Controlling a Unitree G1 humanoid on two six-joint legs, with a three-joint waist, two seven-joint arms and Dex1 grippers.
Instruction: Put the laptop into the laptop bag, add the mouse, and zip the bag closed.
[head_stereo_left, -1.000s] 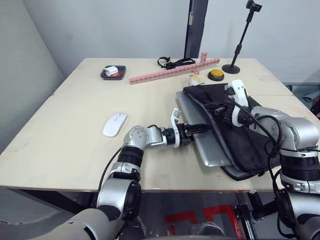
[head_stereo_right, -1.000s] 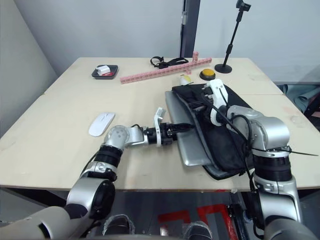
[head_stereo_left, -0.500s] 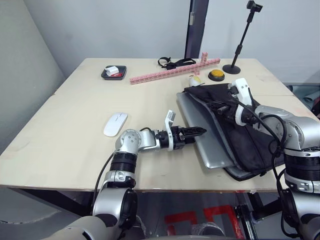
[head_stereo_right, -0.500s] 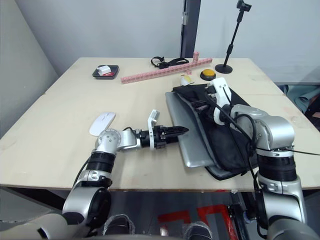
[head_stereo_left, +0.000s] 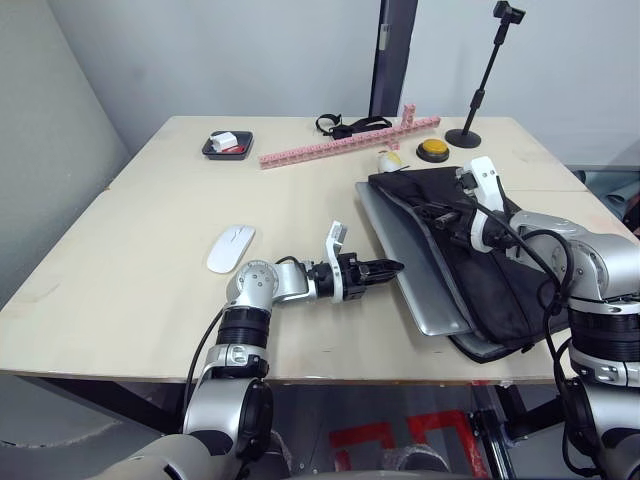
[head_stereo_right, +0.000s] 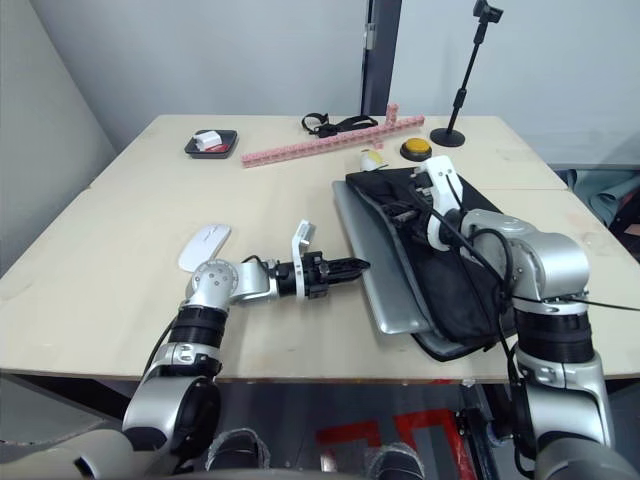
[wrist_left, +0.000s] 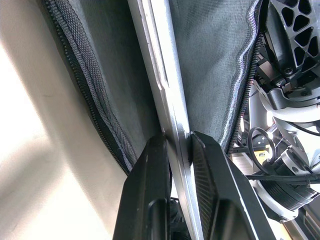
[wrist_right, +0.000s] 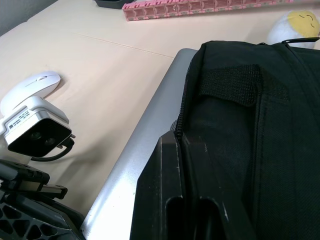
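Observation:
The silver-grey laptop (head_stereo_left: 420, 285) lies partly inside the open black laptop bag (head_stereo_left: 500, 280) at the table's right, its left half still sticking out. My left gripper (head_stereo_left: 393, 267) is at the laptop's left edge. In the left wrist view its fingers (wrist_left: 150, 190) stand close together with the thin laptop edge (wrist_left: 160, 75) between them. My right gripper (head_stereo_left: 447, 215) is shut on the bag's upper flap by the zipper (wrist_right: 177, 137), holding it up. The white mouse (head_stereo_left: 230, 248) rests on the table to the left of my left arm.
At the back of the table are a black tray (head_stereo_left: 226, 144), a long pink block strip (head_stereo_left: 345, 142), a black strap (head_stereo_left: 345, 125), a white lump with a yellow piece (head_stereo_left: 388, 160), a yellow button (head_stereo_left: 432, 150) and a black stand (head_stereo_left: 463, 137).
The laptop has slid a little to the right, deeper into the bag. My left gripper drew back slightly and its fingers closed in. The right gripper kept its hold on the flap.

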